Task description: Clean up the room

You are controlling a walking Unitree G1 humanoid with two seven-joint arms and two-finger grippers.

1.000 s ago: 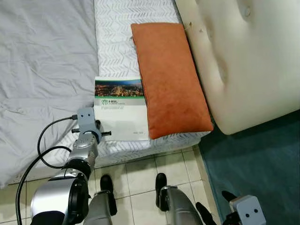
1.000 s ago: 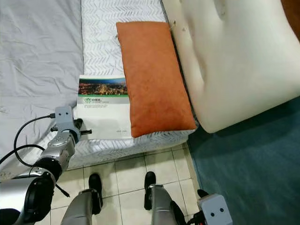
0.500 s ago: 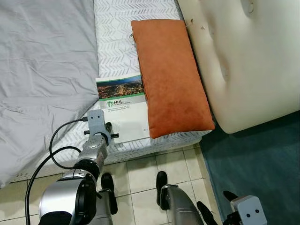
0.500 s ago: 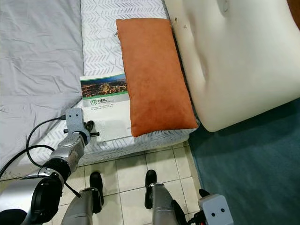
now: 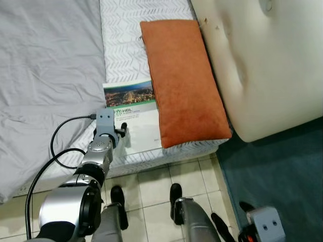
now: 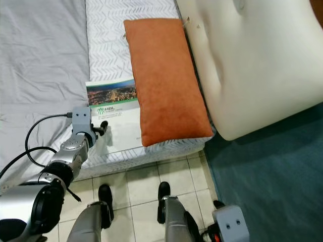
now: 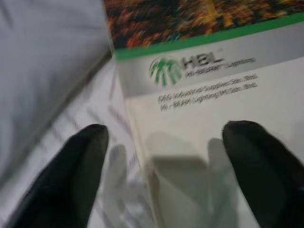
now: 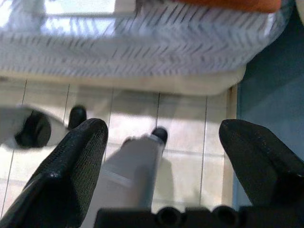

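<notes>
A catalogue [image 5: 137,108] with a city photo and a green band on its cover lies flat on the patterned sheet near the bed's front edge, touching an orange pillow [image 5: 184,80]. My left gripper [image 5: 115,132] hovers over the catalogue's near left corner. In the left wrist view it is open [image 7: 166,137]: one finger [image 7: 80,156] is over the sheet, the other [image 7: 251,152] over the white part of the cover. My right gripper [image 8: 164,142] hangs low at my right side, open, above the floor tiles.
A grey blanket [image 5: 45,75] covers the bed's left part. A cream padded headboard [image 5: 262,65] stands right of the pillow. A teal rug [image 5: 282,171] lies at the right, beige floor tiles [image 5: 146,176] by my feet. A black cable [image 5: 60,146] loops from my left wrist.
My left gripper has moved right and forward, from beside the catalogue's left edge to over its near left corner. The catalogue has turned slightly; the pillow has stayed put.
</notes>
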